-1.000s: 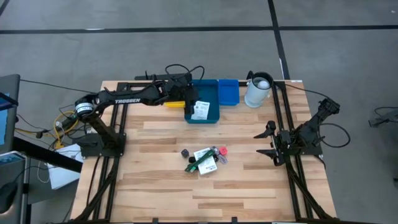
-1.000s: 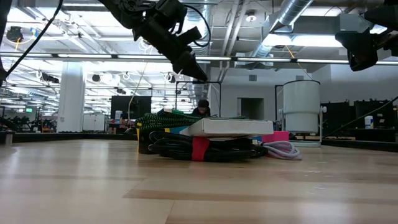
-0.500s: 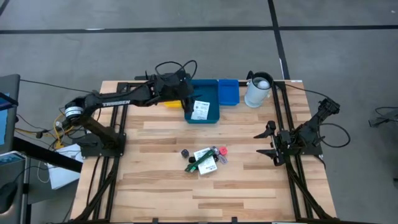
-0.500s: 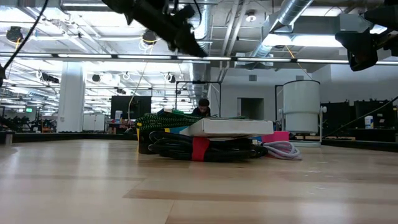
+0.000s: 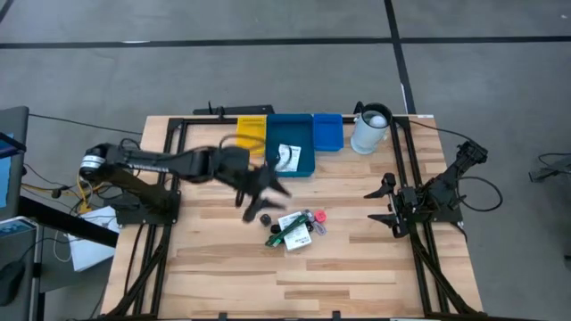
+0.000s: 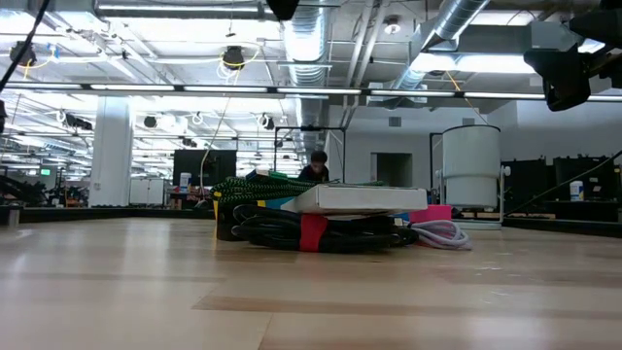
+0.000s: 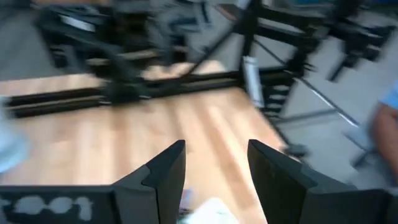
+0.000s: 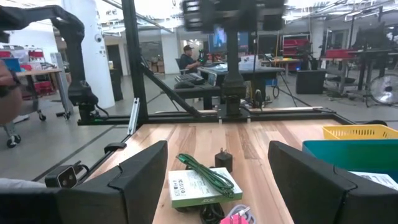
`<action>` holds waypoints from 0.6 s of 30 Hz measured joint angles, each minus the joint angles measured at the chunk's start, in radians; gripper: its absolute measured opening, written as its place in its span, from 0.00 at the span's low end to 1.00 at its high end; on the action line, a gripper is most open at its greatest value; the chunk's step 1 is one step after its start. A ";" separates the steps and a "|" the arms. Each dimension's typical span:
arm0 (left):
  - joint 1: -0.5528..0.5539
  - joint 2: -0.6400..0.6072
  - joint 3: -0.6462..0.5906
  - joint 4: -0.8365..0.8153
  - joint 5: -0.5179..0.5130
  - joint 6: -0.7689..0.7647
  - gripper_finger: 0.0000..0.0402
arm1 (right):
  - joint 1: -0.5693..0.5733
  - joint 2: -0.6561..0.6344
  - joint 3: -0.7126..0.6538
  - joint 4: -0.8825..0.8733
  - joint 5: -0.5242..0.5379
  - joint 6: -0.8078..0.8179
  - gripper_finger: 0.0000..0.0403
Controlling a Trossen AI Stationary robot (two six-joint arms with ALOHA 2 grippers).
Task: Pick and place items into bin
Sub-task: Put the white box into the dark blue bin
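The items lie in a small pile (image 5: 294,230) at the table's middle: white packets (image 8: 199,183), a green cable (image 5: 285,235), a pink round piece (image 5: 319,216), a black-and-red cable (image 6: 311,231) and a dark bit (image 5: 265,218). One white card (image 5: 287,156) lies in the blue bin (image 5: 303,134) at the far edge. My left gripper (image 5: 268,192) hangs open in the air between bin and pile, nothing between its fingers (image 7: 165,171). My right gripper (image 5: 384,201) waits open at the table's right side, facing the pile.
A yellow bin (image 5: 252,134) and a smaller blue bin (image 5: 327,131) flank the blue bin. A white jug (image 5: 370,129) stands at the far right. Black frame rails (image 5: 169,178) run along both sides of the table. People sit in the room beyond.
My left gripper has swung from above the blue bin toward the table's near edge, rising out of the low view and turning, and now hangs just short of the pile. Its fingers stay open. The card in the bin has not moved.
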 joint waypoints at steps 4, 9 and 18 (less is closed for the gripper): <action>-0.110 0.018 0.000 -0.081 -0.052 0.013 0.41 | 0.000 0.000 0.000 0.000 0.000 0.000 0.68; -0.218 0.037 -0.001 -0.159 -0.147 0.009 0.41 | 0.000 0.000 0.000 -0.001 0.000 0.000 0.68; -0.315 0.117 0.000 -0.170 -0.193 -0.067 0.41 | 0.000 -0.001 0.000 -0.008 0.000 0.000 0.68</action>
